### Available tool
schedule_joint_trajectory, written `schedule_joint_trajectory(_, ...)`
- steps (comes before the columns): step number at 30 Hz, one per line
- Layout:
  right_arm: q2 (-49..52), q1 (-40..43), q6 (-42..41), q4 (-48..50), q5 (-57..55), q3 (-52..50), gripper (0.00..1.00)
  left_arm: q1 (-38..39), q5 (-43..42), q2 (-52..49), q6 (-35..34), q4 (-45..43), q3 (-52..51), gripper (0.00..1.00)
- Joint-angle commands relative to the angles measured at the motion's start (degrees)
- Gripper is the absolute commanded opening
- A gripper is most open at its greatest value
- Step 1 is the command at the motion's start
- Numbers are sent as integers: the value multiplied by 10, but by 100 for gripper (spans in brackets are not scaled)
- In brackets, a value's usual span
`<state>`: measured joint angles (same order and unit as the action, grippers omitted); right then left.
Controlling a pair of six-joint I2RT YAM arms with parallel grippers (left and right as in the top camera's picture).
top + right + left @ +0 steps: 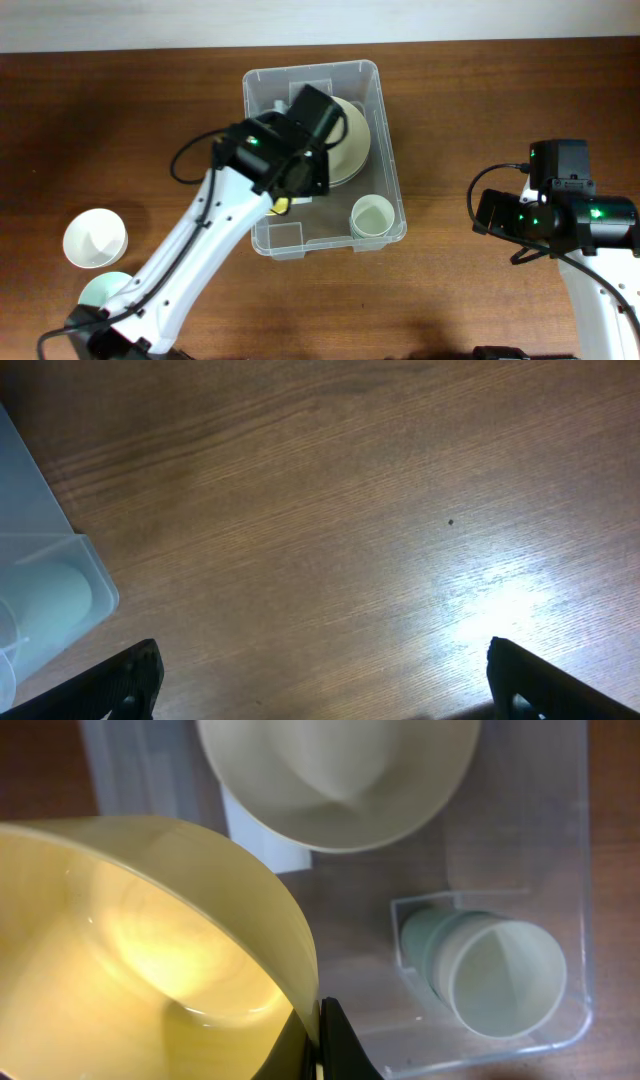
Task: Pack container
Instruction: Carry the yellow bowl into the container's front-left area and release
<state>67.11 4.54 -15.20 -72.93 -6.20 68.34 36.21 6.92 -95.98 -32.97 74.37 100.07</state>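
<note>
The clear plastic container (390, 160) stands at the table's middle back. It holds a cream bowl (352, 140) at the back and stacked pale green cups (371, 216) in its front right corner. My left gripper (318, 1040) is over the container, shut on the rim of a yellow bowl (130, 950). In the overhead view only a sliver of that bowl (283, 204) shows under the arm. In the left wrist view the cream bowl (340, 775) and the cups (500, 975) lie below. My right gripper (320, 680) is open and empty above bare table, right of the container (40, 570).
A white cup (95, 238) and a pale green bowl (100, 290) sit on the table at the front left. The left arm (200, 240) stretches from the front left across to the container. The right arm (570, 215) is at the right side.
</note>
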Motion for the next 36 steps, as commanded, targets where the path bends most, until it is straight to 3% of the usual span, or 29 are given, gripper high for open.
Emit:
schedule_joint_trajectory(1,-4,4,-1,-4,0,1,99,15,6,-36,-23,-2,7,1)
schedule_joint_trajectory(10,-4,4,-1,-5,2,1,99,36,-27,-153,-22,1,5,1)
schedule_joint_trajectory(19,-4,4,-1,-5,2,1,99,34,-46,-210,-22,13,4,1)
schedule_joint_trajectory(21,-4,4,-1,-4,2,1,99,34,-46,-210,-22,15,4,9)
schedule_joint_trajectory(22,-4,4,-1,-4,2,1,99,34,-46,-210,-22,20,4,26)
schedule_joint_trajectory(28,-4,4,-1,-4,1,1,99,24,-23,-191,-22,43,16,28)
schedule_joint_trajectory(32,-4,4,-1,-5,1,1,99,-26,37,-130,-22,74,49,29)
schedule_joint_trajectory(35,-4,4,-1,-5,1,1,99,-104,50,-60,-22,78,56,54)
schedule_joint_trajectory(36,-4,4,-1,-4,1,1,99,-125,50,-45,-21,78,56,56)
